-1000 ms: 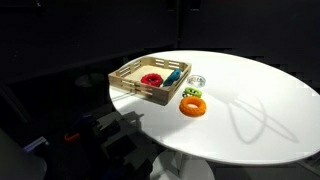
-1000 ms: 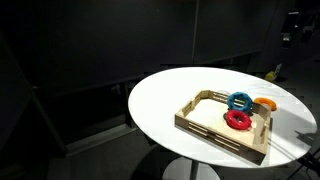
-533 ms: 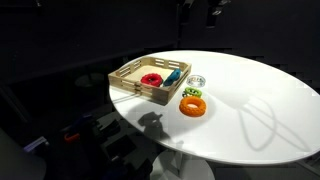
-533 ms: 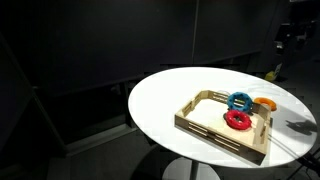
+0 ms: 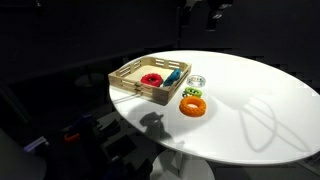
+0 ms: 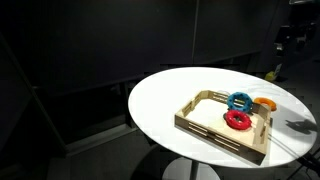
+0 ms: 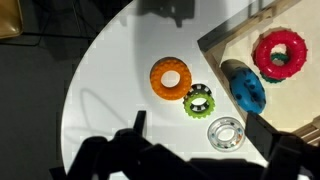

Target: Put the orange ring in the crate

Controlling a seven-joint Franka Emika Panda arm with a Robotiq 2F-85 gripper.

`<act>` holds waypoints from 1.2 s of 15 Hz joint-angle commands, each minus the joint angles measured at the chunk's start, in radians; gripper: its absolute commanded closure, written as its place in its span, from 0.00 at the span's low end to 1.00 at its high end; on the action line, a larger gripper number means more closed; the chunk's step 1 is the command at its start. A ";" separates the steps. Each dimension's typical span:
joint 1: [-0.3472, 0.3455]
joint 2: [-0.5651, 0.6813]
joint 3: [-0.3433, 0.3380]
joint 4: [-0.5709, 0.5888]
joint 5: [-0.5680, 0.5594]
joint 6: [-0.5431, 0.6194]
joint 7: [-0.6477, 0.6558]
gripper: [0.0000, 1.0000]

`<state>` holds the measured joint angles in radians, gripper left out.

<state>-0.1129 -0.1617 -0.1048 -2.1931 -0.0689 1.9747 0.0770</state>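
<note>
The orange ring (image 5: pixel 193 105) lies flat on the white table, outside the tan crate (image 5: pixel 135 92) and near its corner. It also shows in an exterior view (image 6: pixel 265 103) and in the wrist view (image 7: pixel 170 78). A small green ring (image 7: pixel 199 100) touches it. The crate (image 6: pixel 215 135) holds a red ring (image 7: pixel 279 53) and a blue ring (image 7: pixel 246 86). My gripper (image 7: pixel 200 135) is open and empty, high above the rings; it shows at the top of both exterior views (image 5: pixel 215 12) (image 6: pixel 285 45).
A clear ring (image 7: pixel 226 132) lies beside the green one, next to the crate wall (image 7: pixel 225 35). The round white table (image 5: pixel 260 90) has bare surface on the side away from the crate. The surroundings are dark.
Over the last second the gripper moved down and into view above the table, and its shadow shifted on the tabletop. The rings and the crate stayed where they were.
</note>
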 commanded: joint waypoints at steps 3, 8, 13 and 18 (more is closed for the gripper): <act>-0.010 0.031 -0.004 -0.001 -0.018 0.010 0.033 0.00; -0.018 0.087 -0.009 -0.019 -0.037 0.047 0.086 0.00; -0.034 0.144 -0.033 -0.076 -0.031 0.147 0.109 0.00; -0.057 0.221 -0.069 -0.102 -0.023 0.253 0.106 0.00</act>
<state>-0.1566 0.0329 -0.1590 -2.2912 -0.0905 2.1857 0.1672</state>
